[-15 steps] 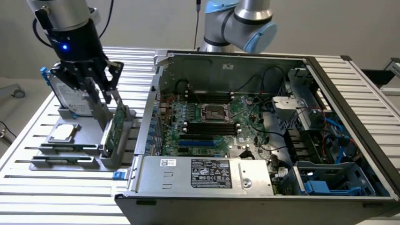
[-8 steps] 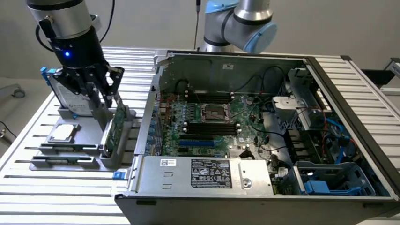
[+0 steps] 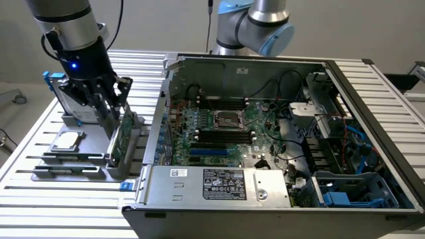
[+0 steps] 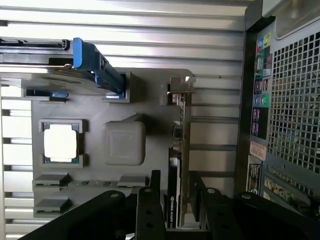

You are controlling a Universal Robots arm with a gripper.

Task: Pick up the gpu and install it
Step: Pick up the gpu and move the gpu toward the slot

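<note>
The gpu stands on edge in a grey holder tray on the exterior view's left, outside the computer case, green board facing the case. From the wrist it appears edge-on, with its silver end bracket at the far end. My gripper is lowered over the card's top edge. Its black fingers straddle the card, one on each side, open, with slim gaps to the card.
The open computer case fills the exterior view's right, with the motherboard inside and a power supply in front. On the tray lie a CPU and a blue-framed hard drive. The slatted table surrounds them.
</note>
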